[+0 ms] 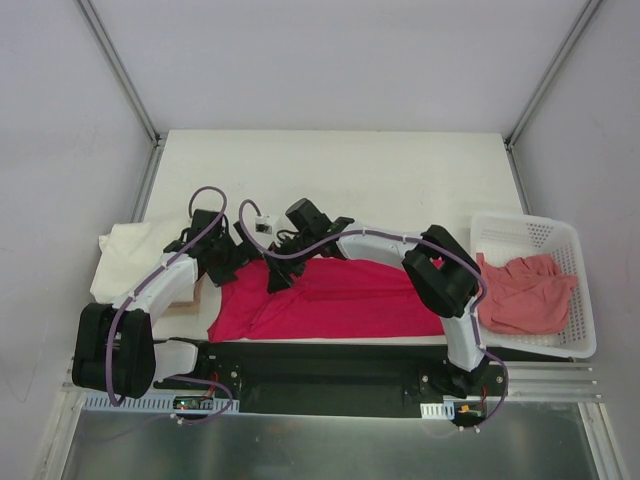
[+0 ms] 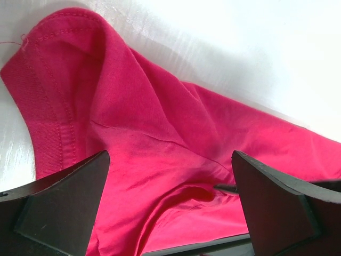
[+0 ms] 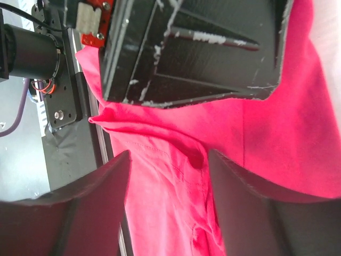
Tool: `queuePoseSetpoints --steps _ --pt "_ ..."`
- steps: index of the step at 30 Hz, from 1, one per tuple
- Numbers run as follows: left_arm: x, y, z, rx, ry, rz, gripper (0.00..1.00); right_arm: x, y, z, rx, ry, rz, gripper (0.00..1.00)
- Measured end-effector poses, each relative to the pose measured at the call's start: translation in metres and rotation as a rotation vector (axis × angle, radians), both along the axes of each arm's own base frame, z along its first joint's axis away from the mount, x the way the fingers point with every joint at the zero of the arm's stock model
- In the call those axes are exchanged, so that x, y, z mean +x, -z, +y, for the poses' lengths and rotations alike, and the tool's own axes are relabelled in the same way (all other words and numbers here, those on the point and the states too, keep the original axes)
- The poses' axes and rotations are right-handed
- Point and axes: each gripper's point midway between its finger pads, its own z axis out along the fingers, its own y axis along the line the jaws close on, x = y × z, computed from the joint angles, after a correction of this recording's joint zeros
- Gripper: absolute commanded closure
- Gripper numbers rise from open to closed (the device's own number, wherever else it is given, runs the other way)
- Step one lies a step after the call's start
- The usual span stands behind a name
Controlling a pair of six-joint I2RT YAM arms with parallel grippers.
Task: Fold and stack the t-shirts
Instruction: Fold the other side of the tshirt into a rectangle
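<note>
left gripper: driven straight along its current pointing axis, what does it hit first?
The crimson t-shirt: wrinkled cloth fills the line ahead of the open left gripper, table beneath. Gap to cloth unclear.

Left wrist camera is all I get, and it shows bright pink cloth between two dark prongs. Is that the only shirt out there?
Observer: No. A cream-white cloth shirt lies at the left edge of the table, to the left of that bright crimson-pink t-shirt.
Visitor: Any others?
Observer: Yes, a salmon-pink shirt sits crumpled inside a white plastic mesh basket on the right.
Visitor: What is the other arm doing?
Observer: The right gripper is open over the crimson shirt too, close beside the left gripper.
</note>
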Motion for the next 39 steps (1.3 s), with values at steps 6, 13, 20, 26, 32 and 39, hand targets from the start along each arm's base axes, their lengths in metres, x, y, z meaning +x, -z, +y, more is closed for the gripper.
queuePoseSetpoints --steps 6,13,20,26,32,39 --pt "-0.004 0.004 0.001 0.002 0.0 0.012 0.01 -0.006 0.008 0.001 -0.006 -0.006 0.013 0.41" --pt "-0.005 0.005 0.001 0.001 0.0 0.012 0.01 -0.013 0.023 -0.008 -0.036 -0.002 0.04 0.58" --pt "-0.005 0.005 0.001 0.001 0.0 0.01 0.01 -0.019 0.03 -0.012 -0.053 0.0 0.056 0.8" --pt "-0.005 0.003 0.001 0.0 0.0 0.003 0.01 -0.033 0.042 -0.022 -0.089 -0.012 0.076 0.81" --pt "-0.005 0.003 0.001 0.0 0.0 0.001 0.01 -0.062 0.045 -0.047 -0.14 -0.027 0.076 0.73" --pt "-0.004 -0.003 0.0 -0.004 0.001 -0.022 0.01 -0.088 0.004 -0.058 -0.119 -0.011 -0.053 0.54"
